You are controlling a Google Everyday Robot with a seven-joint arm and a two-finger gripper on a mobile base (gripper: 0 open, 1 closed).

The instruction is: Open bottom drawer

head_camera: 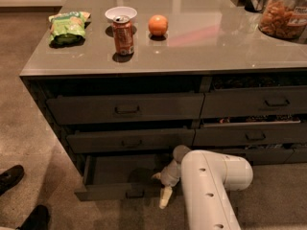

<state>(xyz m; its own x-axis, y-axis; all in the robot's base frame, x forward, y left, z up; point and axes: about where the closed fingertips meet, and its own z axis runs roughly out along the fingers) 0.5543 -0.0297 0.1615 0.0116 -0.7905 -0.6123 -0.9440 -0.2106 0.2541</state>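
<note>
The bottom drawer [108,193] of the left stack stands pulled out, and its dark box [122,169] is exposed. Its low grey front carries a small loop handle [135,194]. My gripper [160,188] hangs at the drawer's right front corner, just right of the handle and not on it. Its pale fingers [165,198] look spread and hold nothing. My white arm [211,186] fills the floor space right of the drawer.
Two taller drawers [127,109] [129,141] above it are shut. The neighbouring stack [254,135] is to the right. The counter [201,42] carries a chip bag [67,25], a soda can [123,35], a white bowl [121,13], an orange [158,25] and a jar [285,13]. Someone's shoes [10,176] are on the floor at left.
</note>
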